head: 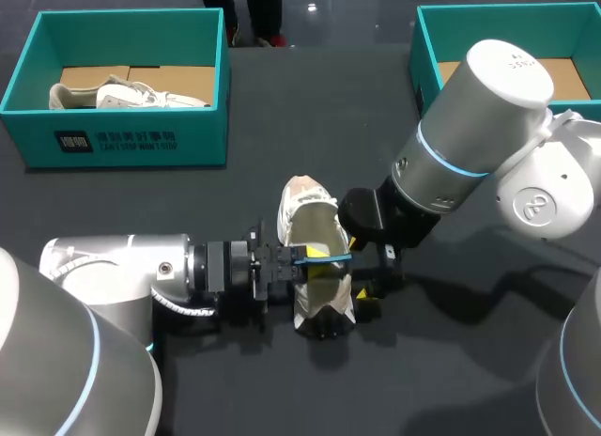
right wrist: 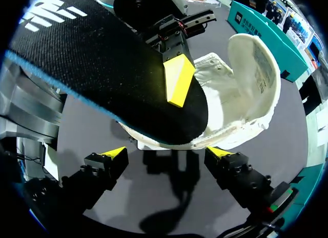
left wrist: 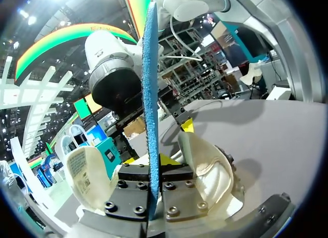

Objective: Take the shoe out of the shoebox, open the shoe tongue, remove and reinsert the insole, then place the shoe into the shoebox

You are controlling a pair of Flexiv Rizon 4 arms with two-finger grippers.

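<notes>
A white shoe [head: 312, 295] lies on the dark table, its tongue [head: 300, 190] folded back. My left gripper [head: 302, 260] comes in from the left above the shoe's opening and is shut on the insole [head: 324, 257], a black sheet with a blue edge. In the left wrist view the insole [left wrist: 150, 89] stands edge-on between the closed fingers [left wrist: 152, 163], with the shoe [left wrist: 207, 169] just beneath. My right gripper [head: 359, 272] stands open at the shoe's right side. In the right wrist view its fingers [right wrist: 166, 153] are spread, ahead of them the insole [right wrist: 102, 68] and the shoe [right wrist: 241, 89].
A teal shoebox [head: 122, 140] at the back left holds another white shoe [head: 131, 96]. A second teal shoebox [head: 427, 41] stands at the back right, partly behind my right arm. Bare table lies between the boxes and the shoe.
</notes>
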